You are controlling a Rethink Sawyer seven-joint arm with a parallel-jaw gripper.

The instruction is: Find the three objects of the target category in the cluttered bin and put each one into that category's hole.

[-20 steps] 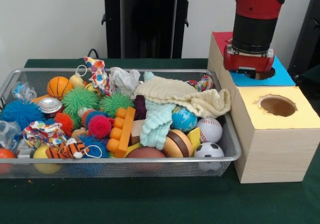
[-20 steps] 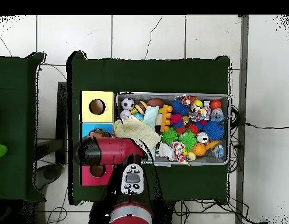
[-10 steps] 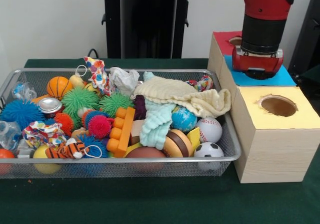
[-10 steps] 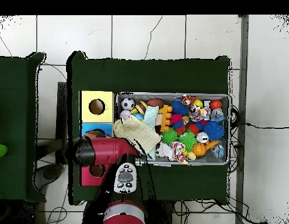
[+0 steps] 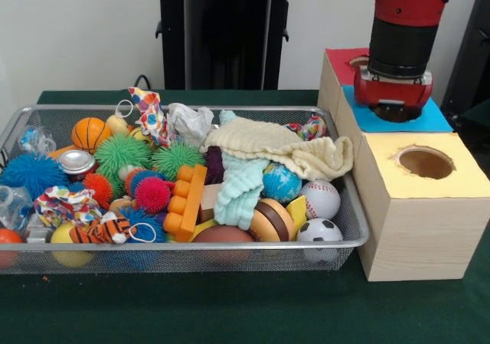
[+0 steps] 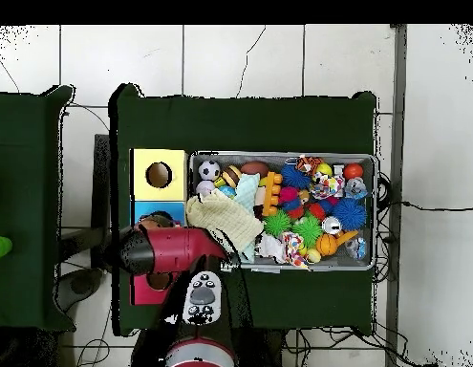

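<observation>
My gripper [image 5: 393, 111] hangs just over the blue-topped box [image 5: 432, 119], right at its hole, and its lower end is hidden against the hole. I see nothing held. The yellow-topped box [image 5: 452, 183] with its round hole [image 5: 426, 162] stands nearer, and the red-topped box [image 5: 341, 57] farther back. The wire bin [image 5: 230, 246] to the left is piled with toys: a cream cloth [image 5: 279, 146], a mint cloth [image 5: 239, 187], a baseball [image 5: 321, 198], a soccer ball [image 5: 319, 231], a globe ball [image 5: 282, 181] and a basketball [image 5: 90, 133]. From overhead, the red arm [image 6: 173, 250] covers the blue box.
Several spiky balls [image 5: 121, 154] and an orange block [image 5: 187, 198] fill the bin's left and middle. The boxes stand in a row against the bin's right end. In the overhead view the yellow box's hole [image 6: 159, 175] is uncovered, and a second green table [image 6: 20, 210] stands at the left.
The arm's end moved right from the blue box's left edge to over its hole, then settled. In the overhead view the arm swung left. The bin's contents have not moved.
</observation>
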